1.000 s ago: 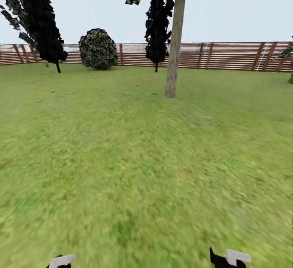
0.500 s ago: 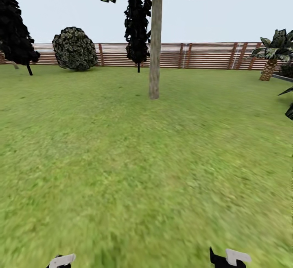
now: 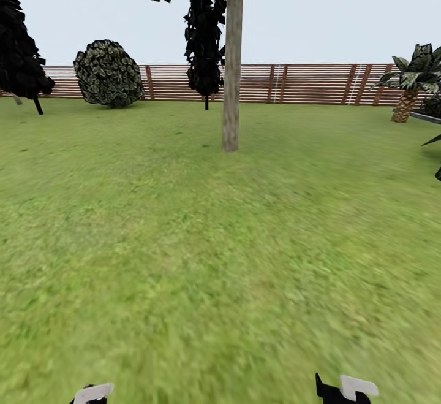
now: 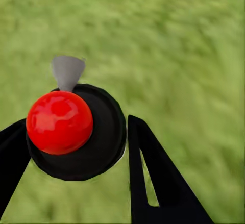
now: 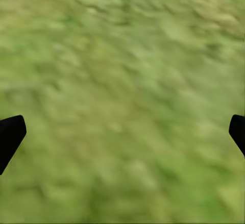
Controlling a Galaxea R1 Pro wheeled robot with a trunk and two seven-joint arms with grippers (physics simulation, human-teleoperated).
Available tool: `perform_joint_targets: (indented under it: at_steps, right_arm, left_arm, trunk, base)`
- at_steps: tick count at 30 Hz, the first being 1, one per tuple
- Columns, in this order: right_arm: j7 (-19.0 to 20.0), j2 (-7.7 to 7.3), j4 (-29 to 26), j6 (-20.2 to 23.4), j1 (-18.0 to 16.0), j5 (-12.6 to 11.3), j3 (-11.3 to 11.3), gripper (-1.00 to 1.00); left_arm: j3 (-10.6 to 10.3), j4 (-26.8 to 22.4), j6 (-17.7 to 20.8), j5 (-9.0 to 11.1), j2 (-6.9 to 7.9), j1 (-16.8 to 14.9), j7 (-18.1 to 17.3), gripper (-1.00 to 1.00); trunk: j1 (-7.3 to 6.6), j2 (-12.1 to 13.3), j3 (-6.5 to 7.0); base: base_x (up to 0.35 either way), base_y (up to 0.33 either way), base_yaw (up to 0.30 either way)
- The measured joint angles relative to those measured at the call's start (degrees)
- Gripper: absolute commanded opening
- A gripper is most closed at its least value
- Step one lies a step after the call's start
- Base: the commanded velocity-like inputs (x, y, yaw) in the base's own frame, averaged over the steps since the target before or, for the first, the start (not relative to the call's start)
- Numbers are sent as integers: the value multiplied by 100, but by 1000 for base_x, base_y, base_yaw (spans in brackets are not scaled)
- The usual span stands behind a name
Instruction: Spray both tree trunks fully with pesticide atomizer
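Black fingers of your left claw (image 4: 76, 152) grip the atomizer (image 4: 76, 132), its red knob up, over the lawn (image 3: 184, 257). Your right claw (image 5: 122, 132) hangs spread wide above grass. Ahead, well apart, one tree's trunk (image 3: 231, 73) stands before the fence (image 3: 306, 83).

The whole picture has slid to the left, so the camera has turned to the right. The tree trunk (image 3: 231, 67), once nearer the right claw (image 3: 344, 388), now stands about midway between the two claws, far ahead. A palm (image 3: 411, 82) has come in far off, beyond the right claw.
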Motion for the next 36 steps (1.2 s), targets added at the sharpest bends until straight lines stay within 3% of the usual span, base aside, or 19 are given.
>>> perform_joint_targets:
  at_steps: [36]
  right_arm:
    - [0,0,9,0,-3,1,0,100]
  left_arm:
    - [0,0,0,0,1,0,0,-100]
  trunk:
    - [0,0,0]
  base:
    - [335,0,0]
